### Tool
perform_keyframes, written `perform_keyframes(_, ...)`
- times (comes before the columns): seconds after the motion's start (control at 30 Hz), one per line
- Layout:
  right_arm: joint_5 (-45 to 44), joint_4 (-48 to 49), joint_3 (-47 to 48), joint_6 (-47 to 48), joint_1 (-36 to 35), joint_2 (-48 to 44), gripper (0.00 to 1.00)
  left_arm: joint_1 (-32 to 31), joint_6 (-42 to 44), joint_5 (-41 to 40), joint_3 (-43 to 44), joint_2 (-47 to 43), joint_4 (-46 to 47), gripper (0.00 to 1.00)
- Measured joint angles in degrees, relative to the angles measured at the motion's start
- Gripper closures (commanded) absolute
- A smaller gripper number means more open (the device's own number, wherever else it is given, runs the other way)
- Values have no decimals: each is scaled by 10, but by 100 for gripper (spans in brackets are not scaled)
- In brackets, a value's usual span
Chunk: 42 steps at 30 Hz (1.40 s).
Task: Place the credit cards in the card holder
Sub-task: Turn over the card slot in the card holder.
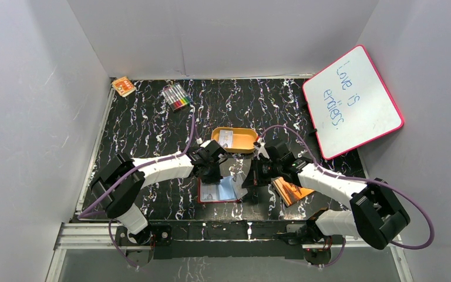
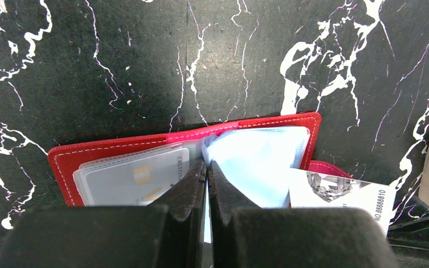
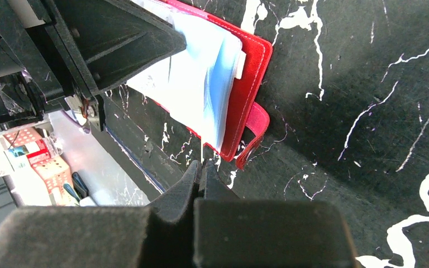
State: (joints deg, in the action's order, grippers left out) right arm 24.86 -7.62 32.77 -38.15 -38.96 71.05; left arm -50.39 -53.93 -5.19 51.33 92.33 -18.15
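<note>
The dark red card holder (image 1: 214,192) lies open on the black marble table, pale pockets up; it also shows in the left wrist view (image 2: 117,148) and the right wrist view (image 3: 254,67). A grey card with a gold chip (image 2: 134,178) sits in its left pocket. My left gripper (image 2: 206,163) is shut on a thin pocket leaf at the holder's fold. My right gripper (image 3: 200,163) is shut on a white credit card (image 2: 346,192) with a diamond print, held edge-on at the holder's right side by the closing tab (image 3: 257,125).
An orange oval tin (image 1: 235,140) with a card in it stands just behind the grippers. An orange booklet (image 1: 290,191) lies under the right arm. A whiteboard (image 1: 352,100) leans at the back right. Markers (image 1: 176,97) and a small orange box (image 1: 123,86) lie at the back left.
</note>
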Motion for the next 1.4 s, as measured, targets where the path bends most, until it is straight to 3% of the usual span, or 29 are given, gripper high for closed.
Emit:
perform_keyframes(0.7, 88, 61, 0, -2, 3, 69, 100, 0, 0, 0, 0, 0, 0, 99)
perform_keyframes(1.07, 101, 90, 0, -7, -4, 94, 100, 0, 14, -4, 10, -3, -33, 66)
perform_keyframes(1.4, 101, 105, 0, -14, -10, 107, 100, 0, 31, -3, 31, -24, -71, 51)
